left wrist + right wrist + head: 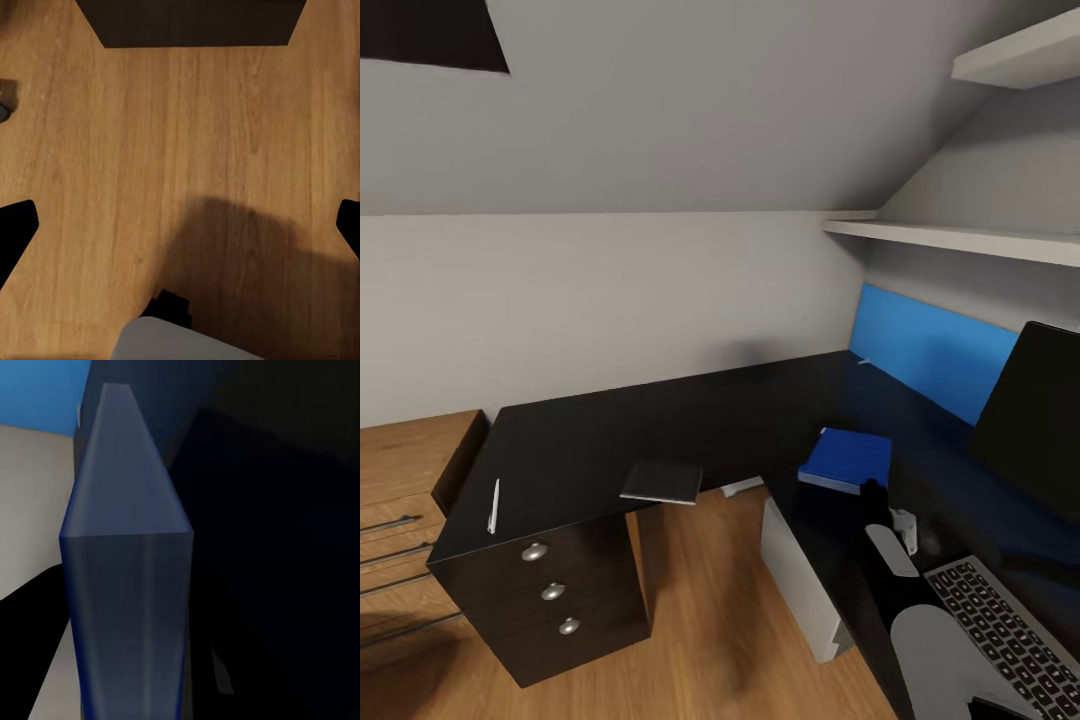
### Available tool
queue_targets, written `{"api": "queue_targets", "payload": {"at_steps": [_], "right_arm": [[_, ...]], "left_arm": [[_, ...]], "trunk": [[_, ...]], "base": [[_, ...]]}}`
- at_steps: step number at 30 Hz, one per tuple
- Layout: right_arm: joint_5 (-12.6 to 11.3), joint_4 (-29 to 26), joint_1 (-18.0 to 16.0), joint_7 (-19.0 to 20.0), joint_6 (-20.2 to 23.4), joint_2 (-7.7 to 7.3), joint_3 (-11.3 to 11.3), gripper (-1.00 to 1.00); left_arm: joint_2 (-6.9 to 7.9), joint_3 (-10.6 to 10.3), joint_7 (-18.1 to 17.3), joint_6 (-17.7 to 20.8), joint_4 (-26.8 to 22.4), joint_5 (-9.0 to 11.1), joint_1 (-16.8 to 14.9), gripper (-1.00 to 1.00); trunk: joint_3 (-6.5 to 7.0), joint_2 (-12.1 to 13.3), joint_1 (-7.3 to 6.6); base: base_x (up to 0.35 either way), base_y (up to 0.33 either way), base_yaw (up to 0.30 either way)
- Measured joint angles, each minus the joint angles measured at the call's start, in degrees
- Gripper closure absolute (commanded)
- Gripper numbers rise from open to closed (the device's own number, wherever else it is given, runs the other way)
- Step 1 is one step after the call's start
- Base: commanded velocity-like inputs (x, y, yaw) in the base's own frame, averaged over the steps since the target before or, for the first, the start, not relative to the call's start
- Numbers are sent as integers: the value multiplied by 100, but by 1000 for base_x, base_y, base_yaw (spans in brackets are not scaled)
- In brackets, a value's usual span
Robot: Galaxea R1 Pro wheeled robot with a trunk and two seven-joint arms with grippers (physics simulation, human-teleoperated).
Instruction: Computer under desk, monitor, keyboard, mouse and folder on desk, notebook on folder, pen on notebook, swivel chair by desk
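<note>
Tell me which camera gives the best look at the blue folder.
The head view: the folder lies flat on the black desk, its whole cover visible, with the right gripper at its near edge. The right wrist view shows only its pale edge, very close up.

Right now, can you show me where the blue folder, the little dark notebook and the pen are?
folder [847, 458]: head view, middle of its blue cover.
notebook [662, 482]: head view, middle of its dark cover, at the desk's edge.
pen [493, 506]: head view, midway along its thin white shaft.
</note>
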Motion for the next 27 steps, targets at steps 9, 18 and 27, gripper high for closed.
{"api": "queue_targets", "payload": {"at_steps": [9, 18, 27], "right_arm": [[19, -27, 1, -37, 2, 8, -4, 100], [23, -180, 2, -276, 15, 6, -1, 100], [30, -180, 2, -276, 18, 5, -4, 100]], "left_arm": [[-7, 6, 0, 9, 0, 6, 0, -100], [-6, 12, 2, 9, -1, 7, 0, -100], [-8, 13, 2, 0, -2, 8, 1, -100]], "trunk": [[0, 0, 1], [0, 0, 0], [-1, 0, -1]], "base": [[-19, -7, 0], [-97, 0, 0], [23, 0, 0]]}}
